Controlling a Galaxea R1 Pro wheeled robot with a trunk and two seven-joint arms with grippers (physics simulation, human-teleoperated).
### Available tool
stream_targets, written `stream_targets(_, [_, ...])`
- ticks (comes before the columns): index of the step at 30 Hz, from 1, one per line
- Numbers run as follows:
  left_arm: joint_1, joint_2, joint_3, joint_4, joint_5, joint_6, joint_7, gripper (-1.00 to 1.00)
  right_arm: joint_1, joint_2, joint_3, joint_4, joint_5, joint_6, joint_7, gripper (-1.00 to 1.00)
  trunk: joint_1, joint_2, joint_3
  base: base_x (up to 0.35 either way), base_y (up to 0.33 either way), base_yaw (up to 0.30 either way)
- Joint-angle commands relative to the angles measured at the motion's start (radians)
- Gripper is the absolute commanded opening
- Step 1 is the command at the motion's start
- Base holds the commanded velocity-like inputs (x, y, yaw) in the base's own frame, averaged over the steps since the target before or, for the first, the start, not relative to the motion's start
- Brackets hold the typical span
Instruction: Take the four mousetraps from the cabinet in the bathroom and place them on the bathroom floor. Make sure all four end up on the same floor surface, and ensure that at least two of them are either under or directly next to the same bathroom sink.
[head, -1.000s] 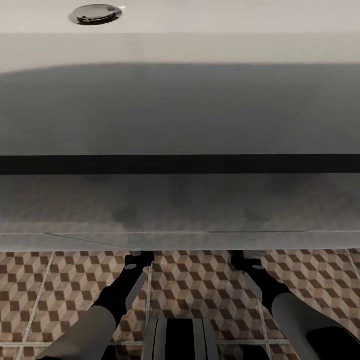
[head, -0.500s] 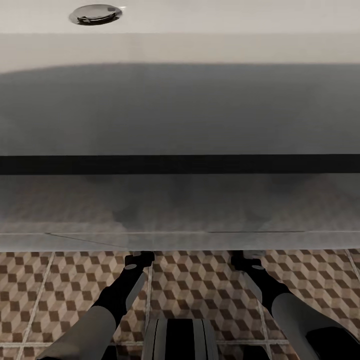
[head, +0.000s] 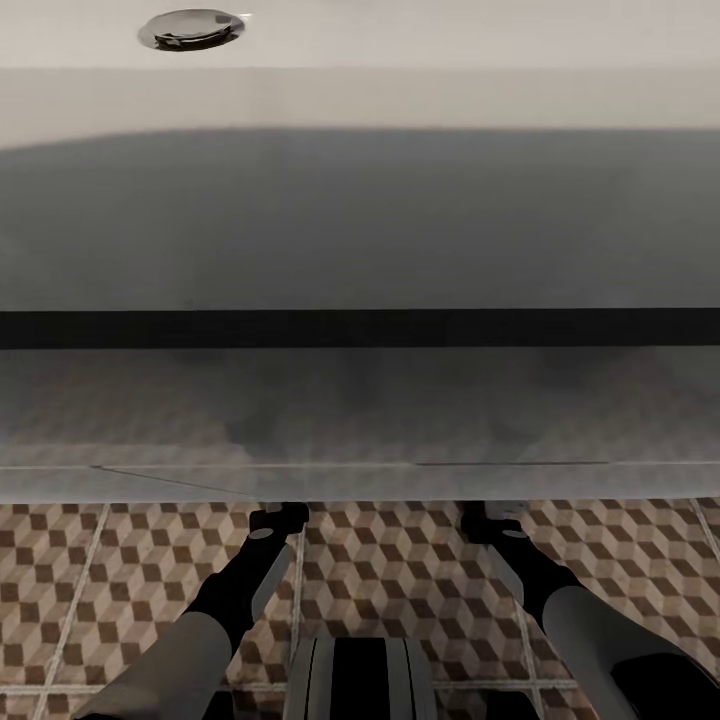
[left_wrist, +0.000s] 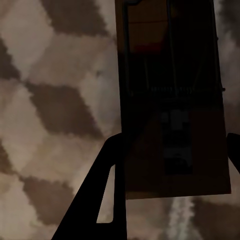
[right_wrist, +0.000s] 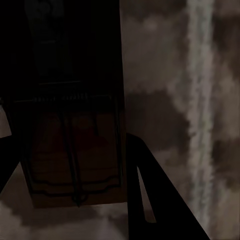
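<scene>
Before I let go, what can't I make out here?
- Head view: both arms vanish under the sink, which hides the fingertips.
- Left wrist view: the left trap sits inside the left pincer. Shadow hides whether it is gripped or resting on the floor.
- Right wrist view: the right trap inside the right pincer is nearly black and cut off by the picture's edge. Grip unclear.

From the head we look down past the sink (head: 360, 220); both wrist views sit close over floor tiles (left_wrist: 50, 100).

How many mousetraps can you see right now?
2. One mousetrap sits between the left gripper fingers, another mousetrap between the right gripper fingers, both over the bathroom floor. Others may be hidden.
</scene>
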Motion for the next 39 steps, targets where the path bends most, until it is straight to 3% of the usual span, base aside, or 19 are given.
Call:
stream_targets(1, [0.000, 0.001, -0.007, -0.001, 0.009, 0.005, 0.010, -1.00, 0.001, -0.001, 0.010, -0.002, -0.019, 0.005, -0.007, -1.00, 0.000, 0.000, -0.001, 0.000, 0.000, 0.000])
stream_targets(16, [0.000, 0.001, -0.007, 0.017, 0.012, 0.005, 0.009, -1.00, 0.001, -0.001, 0.007, 0.000, -0.026, -0.008, -0.003, -1.00, 0.000, 0.000, -0.001, 0.000, 0.000, 0.000])
stream_targets(26, [0.000, 0.010, 0.000, 0.068, 0.016, 0.057, 0.005, -1.00, 0.001, 0.001, 0.004, 0.014, -0.026, -0.071, -0.003, -1.00, 0.000, 0.000, -0.001, 0.000, 0.000, 0.000])
stream_targets(39, [0.000, 0.014, 0.001, 0.060, 0.015, 0.058, 0.004, -1.00, 0.001, 0.002, 0.001, 0.015, -0.027, -0.139, -0.003, -1.00, 0.000, 0.000, -0.001, 0.000, 0.000, 0.000])
